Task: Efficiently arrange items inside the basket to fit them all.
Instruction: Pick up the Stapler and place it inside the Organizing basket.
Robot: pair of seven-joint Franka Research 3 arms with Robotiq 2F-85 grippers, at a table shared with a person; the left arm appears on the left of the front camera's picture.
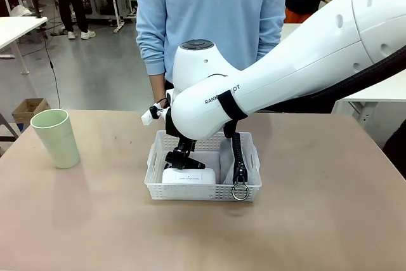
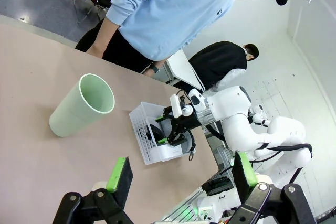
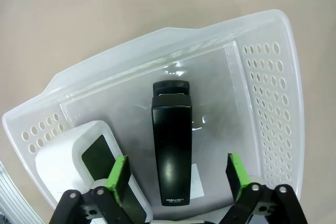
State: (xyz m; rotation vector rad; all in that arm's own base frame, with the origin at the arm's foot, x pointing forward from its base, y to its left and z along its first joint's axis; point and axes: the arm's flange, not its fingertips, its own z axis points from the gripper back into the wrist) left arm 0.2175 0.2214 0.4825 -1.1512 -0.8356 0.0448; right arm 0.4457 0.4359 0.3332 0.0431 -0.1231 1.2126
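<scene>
From where I'm standing, the bulky white right arm is covering the far half of the shallow white perforated plastic basket (image 1: pixel 216 191), which is sitting mid-worktop (image 1: pixel 317 220) in front of a person in a light blue sweatshirt (image 1: pixel 209 17). The grey zip pouch (image 1: pixel 239 157) is showing little beyond its black zipper strip at the basket's right end, with its metal ring (image 1: pixel 240 191) hanging against the near wall. A white rounded oblong box (image 1: pixel 188 176) is lying in the near left corner; in the right wrist view a finger and the frame edge are cutting it off. There the right gripper (image 3: pixel 178 158) is hanging with its fingers spread wide on either side of a slim black oblong object (image 3: pixel 171 129), which is lying flat on the basket floor, untouched, its white print too small to read. A pale green plastic cup (image 1: pixel 56 138) is standing upright well to the basket's left. The left gripper (image 2: pixel 181 158) is hovering above the worktop with its fingers apart, holding nothing.
</scene>
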